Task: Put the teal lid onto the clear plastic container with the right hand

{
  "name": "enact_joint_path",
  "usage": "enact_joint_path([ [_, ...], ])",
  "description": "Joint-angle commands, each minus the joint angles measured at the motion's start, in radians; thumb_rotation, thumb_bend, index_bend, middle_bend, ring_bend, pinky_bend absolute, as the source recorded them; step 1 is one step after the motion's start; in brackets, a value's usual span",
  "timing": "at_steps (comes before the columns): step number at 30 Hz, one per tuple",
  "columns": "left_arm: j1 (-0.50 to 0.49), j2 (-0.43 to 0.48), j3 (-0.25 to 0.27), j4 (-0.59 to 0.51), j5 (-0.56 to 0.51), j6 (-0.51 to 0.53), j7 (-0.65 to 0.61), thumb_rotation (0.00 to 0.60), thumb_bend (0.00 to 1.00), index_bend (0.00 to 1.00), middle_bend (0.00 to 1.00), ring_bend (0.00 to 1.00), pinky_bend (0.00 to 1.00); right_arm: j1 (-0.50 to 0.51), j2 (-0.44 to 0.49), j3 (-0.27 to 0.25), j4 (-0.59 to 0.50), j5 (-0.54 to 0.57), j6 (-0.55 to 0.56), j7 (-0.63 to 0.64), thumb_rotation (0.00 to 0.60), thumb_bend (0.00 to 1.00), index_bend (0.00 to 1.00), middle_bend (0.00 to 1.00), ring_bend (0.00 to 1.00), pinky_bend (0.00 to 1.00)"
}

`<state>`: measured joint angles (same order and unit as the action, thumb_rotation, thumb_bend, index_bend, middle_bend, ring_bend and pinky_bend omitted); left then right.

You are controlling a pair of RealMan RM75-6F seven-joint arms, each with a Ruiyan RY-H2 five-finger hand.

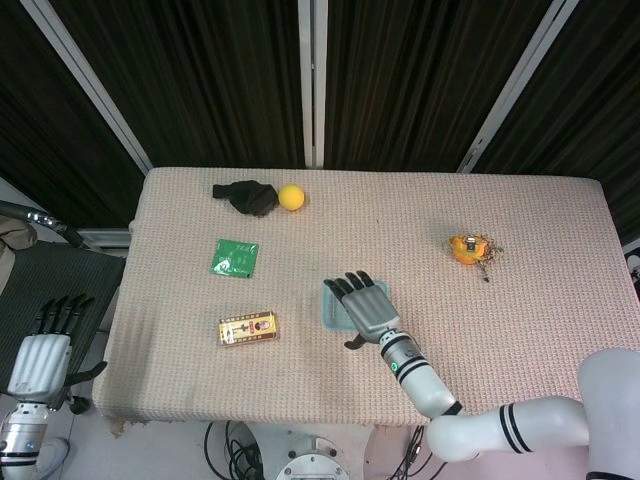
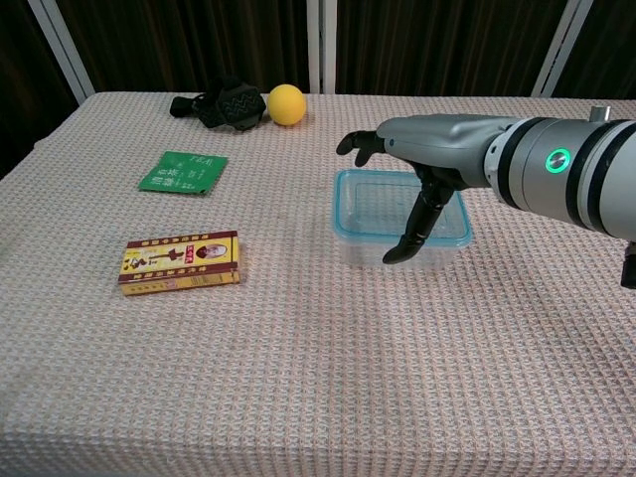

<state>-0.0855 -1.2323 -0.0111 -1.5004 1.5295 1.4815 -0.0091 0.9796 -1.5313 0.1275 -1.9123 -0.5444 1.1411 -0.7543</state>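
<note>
The clear plastic container (image 2: 370,221) stands mid-table, and a teal rim runs round its top; I cannot tell the lid apart from the box. In the head view only the left part and far right corner of the container (image 1: 332,303) show beside my hand. My right hand (image 2: 417,159) hovers over it, palm down and fingers spread, with the thumb pointing down at the front wall. It holds nothing. From above, the right hand (image 1: 365,308) covers most of the container. My left hand (image 1: 42,356) hangs off the table's left side with its fingers straight and apart.
A black cloth-like thing (image 2: 224,106) and a yellow ball (image 2: 286,103) lie at the far edge. A green packet (image 2: 182,172) and a red-and-yellow box (image 2: 180,260) lie to the left. An orange object (image 1: 468,247) sits at the right.
</note>
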Motion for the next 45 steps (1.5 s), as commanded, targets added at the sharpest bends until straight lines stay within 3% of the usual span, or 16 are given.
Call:
enact_joint_path([
  [1,0.001,0.0,0.0,0.0,-0.004,-0.001,-0.002,0.6,0.0,0.1,0.06,0.0,0.0,0.019,-0.021,0.009,0.027,0.03,-0.012,-0.017,0.6,0.0,0.0,0.13,0.0,0.0],
  [17,0.011,-0.005,0.006,0.011,-0.004,0.005,-0.012,0.6,0.0,0.1,0.06,0.0,0.0,0.038,-0.066,-0.011,0.076,0.067,-0.039,-0.026,0.6,0.0,0.0,0.15,0.0,0.0],
  [24,0.012,-0.002,0.006,0.005,0.001,0.011,-0.006,0.6,0.0,0.1,0.06,0.0,0.0,-0.026,-0.05,-0.044,0.033,-0.108,0.043,0.037,0.6,0.0,0.0,0.11,0.0,0.0],
  [35,0.008,0.005,0.003,-0.017,0.006,0.012,0.014,0.6,0.0,0.1,0.06,0.0,0.0,-0.147,0.02,-0.193,-0.072,-0.407,0.053,0.135,0.6,0.0,0.0,0.18,0.0,0.0],
  [39,0.005,0.006,0.002,-0.024,0.01,0.01,0.022,0.6,0.0,0.1,0.06,0.0,0.0,-0.164,0.019,-0.204,-0.07,-0.44,0.044,0.131,0.6,0.0,0.0,0.2,0.0,0.0],
  [45,0.006,0.005,0.002,-0.025,0.006,0.009,0.023,0.6,0.0,0.1,0.06,0.0,0.0,-0.172,0.006,-0.198,-0.051,-0.405,0.012,0.105,0.6,0.0,0.0,0.21,0.0,0.0],
])
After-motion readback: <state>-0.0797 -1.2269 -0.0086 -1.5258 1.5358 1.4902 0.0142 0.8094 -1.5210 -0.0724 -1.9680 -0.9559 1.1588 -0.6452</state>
